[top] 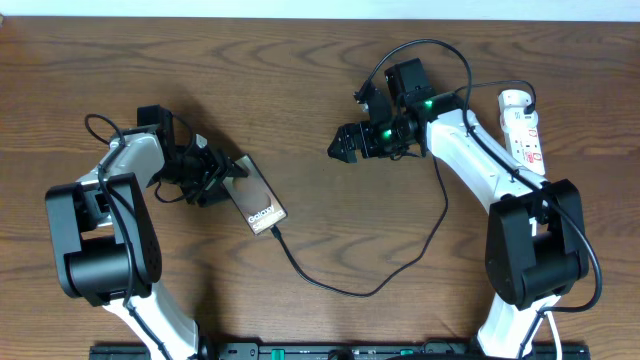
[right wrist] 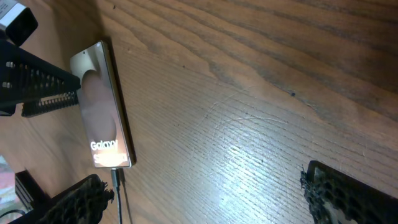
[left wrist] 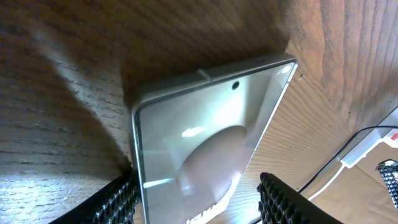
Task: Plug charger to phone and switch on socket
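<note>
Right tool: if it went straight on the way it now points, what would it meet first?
Probably the bare wooden table. The right tool seems angled down at open wood, with the phone off to one side of its line. Depth is unclear.

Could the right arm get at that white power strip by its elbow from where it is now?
Probably yes. The right gripper is open and empty, and the socket lies uncovered on the table beside that arm. It would have to fold back toward itself, though.
</note>
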You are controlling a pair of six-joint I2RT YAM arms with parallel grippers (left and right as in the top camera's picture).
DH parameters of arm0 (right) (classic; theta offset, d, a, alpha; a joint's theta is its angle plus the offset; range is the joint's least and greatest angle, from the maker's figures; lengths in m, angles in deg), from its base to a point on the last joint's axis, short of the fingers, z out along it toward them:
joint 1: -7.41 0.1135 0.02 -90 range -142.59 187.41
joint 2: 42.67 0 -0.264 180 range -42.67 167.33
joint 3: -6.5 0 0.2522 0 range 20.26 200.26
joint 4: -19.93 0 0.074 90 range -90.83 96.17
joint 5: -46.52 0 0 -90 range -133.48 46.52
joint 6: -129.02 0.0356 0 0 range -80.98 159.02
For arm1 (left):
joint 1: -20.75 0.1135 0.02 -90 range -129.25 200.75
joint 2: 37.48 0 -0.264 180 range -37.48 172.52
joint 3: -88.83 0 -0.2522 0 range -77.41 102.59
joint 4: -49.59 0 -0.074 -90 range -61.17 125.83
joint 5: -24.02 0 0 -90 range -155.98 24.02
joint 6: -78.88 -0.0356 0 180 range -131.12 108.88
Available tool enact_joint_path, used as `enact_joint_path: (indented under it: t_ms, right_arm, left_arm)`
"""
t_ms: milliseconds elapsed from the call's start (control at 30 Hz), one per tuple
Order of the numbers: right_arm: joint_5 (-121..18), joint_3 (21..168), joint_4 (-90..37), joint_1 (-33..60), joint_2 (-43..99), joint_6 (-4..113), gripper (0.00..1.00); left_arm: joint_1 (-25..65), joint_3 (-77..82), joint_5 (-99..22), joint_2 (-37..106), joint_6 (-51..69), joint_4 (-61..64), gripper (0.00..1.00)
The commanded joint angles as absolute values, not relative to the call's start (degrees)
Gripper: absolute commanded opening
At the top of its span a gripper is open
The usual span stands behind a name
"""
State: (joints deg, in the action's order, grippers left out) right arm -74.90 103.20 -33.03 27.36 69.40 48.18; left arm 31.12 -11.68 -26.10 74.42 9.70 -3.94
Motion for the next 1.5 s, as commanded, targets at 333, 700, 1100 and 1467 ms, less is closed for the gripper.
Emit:
enact_joint_path:
  t_ms: [333, 700, 1100, 1467]
  right_arm:
    - [-74.88, 104.01, -33.29, 27.12, 68.33, 48.14, 0.99]
    - [-74.85, 103.99, -33.44, 27.12, 68.33, 48.14, 0.99]
    - [-62.99, 106.30, -40.90, 23.84, 65.47, 52.77, 0.99]
    - [-43.20, 109.01, -46.56, 13.15, 49.84, 53.15, 0.99]
  left_arm:
    - [31.80, -14.45, -42.25, 78.39, 9.18, -5.75, 0.64]
    - [35.69, -14.45, -42.25, 61.13, 6.38, -9.93, 0.64]
    - [35.51, -14.45, -42.30, 31.18, 3.93, -9.51, 0.86]
    - [35.51, -14.45, -42.71, 27.14, 3.95, -9.58, 0.89]
